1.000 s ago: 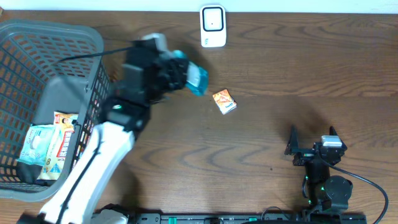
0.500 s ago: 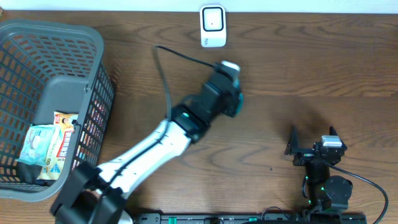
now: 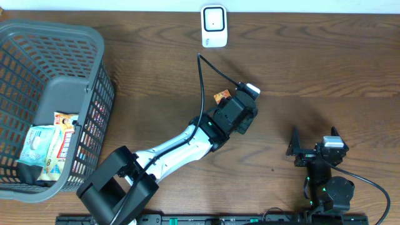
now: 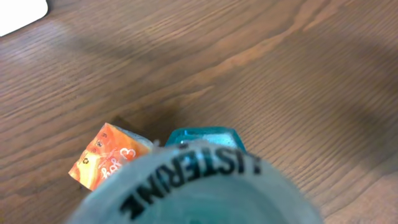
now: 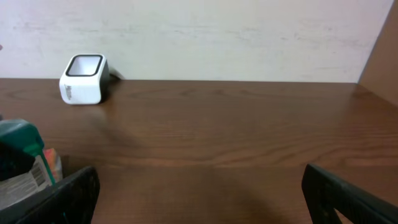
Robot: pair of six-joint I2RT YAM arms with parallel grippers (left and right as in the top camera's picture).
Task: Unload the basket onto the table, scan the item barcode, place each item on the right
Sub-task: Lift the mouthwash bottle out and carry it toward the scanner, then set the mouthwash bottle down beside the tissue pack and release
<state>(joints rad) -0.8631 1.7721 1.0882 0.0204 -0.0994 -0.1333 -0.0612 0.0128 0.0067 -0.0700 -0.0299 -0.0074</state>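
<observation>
My left gripper is shut on a teal Listerine bottle, whose printed cap fills the bottom of the left wrist view. The overhead view hides the bottle under the wrist. From the right wrist view the bottle shows at the far left, with a white barcode label low on it. The gripper hovers just right of a small orange packet lying on the table. The white scanner stands at the table's far edge, well beyond the bottle. My right gripper rests open and empty near the front right.
A grey mesh basket takes up the left side, with several packaged items inside. The left arm stretches diagonally from the front edge to the table's middle. A black cable loops above it.
The left arm swung right from beside the basket to the table's middle, carrying the bottle, and now sits next to the orange packet. The right arm has not moved.
</observation>
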